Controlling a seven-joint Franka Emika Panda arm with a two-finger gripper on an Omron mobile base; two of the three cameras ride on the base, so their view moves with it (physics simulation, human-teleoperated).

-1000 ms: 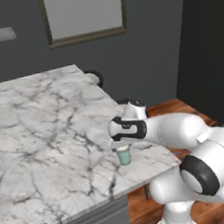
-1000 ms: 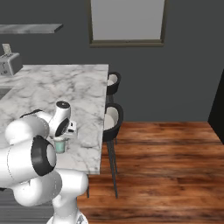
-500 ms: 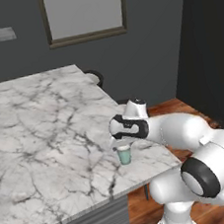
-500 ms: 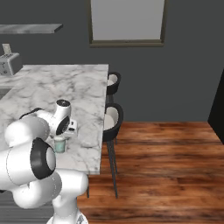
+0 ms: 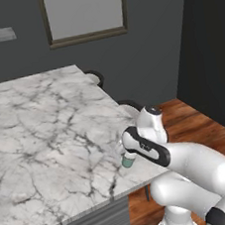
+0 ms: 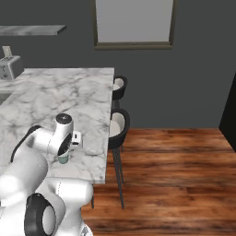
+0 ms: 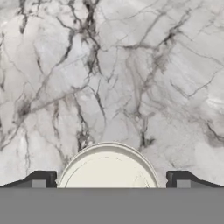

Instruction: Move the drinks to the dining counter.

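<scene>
The cup (image 5: 127,160) at mid-frame is mostly hidden behind the end effector (image 5: 128,155); in the hand view its white lid (image 7: 108,167) is cut off at the bottom.

The desk (image 5: 41,123) is polished white marble with grey and dark veins, smooth with a soft sheen. On it stands a small cup (image 5: 127,161) of matt teal paper; its lid (image 7: 108,168) looks like smooth cream-white plastic. The claw (image 7: 109,178) has matt dark fingertips (image 7: 41,178). The floor (image 6: 175,175) is reddish-brown wooden planks with a faint gloss. Two stools (image 6: 119,123) have glossy dark shells and pale seat pads. The wall (image 6: 203,60) is matt dark grey.
</scene>
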